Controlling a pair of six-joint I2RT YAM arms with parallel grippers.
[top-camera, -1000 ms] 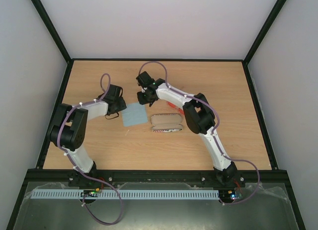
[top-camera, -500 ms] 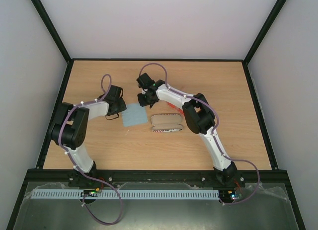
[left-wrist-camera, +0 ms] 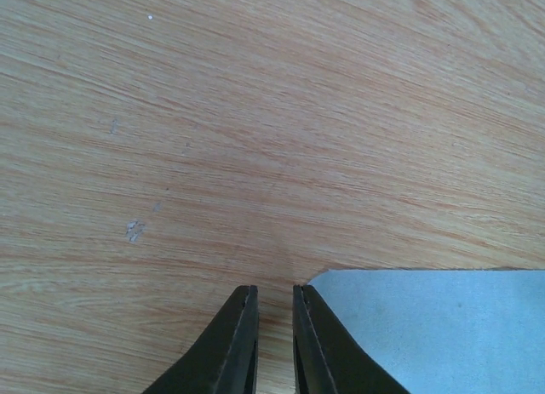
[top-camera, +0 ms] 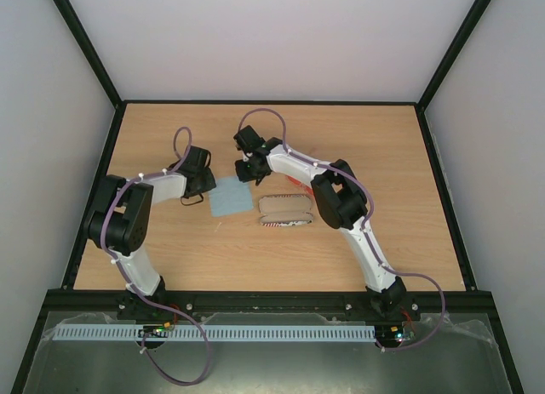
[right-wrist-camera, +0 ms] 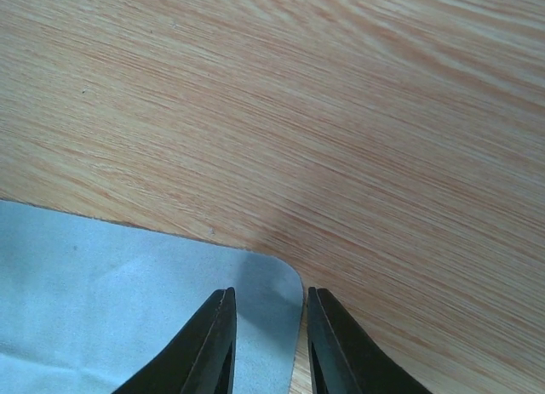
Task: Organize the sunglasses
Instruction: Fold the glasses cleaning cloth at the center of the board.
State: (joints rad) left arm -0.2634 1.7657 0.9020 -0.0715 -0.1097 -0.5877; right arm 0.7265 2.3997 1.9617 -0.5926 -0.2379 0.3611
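Top external showed the sunglasses point(top-camera: 295, 181) just beyond the oblong case point(top-camera: 285, 210), half hidden by the right arm. The left gripper point(left-wrist-camera: 274, 288) sat nearly closed beside the blue cloth's point(left-wrist-camera: 443, 326) corner. The right gripper point(right-wrist-camera: 268, 292) stood slightly open astride another corner.
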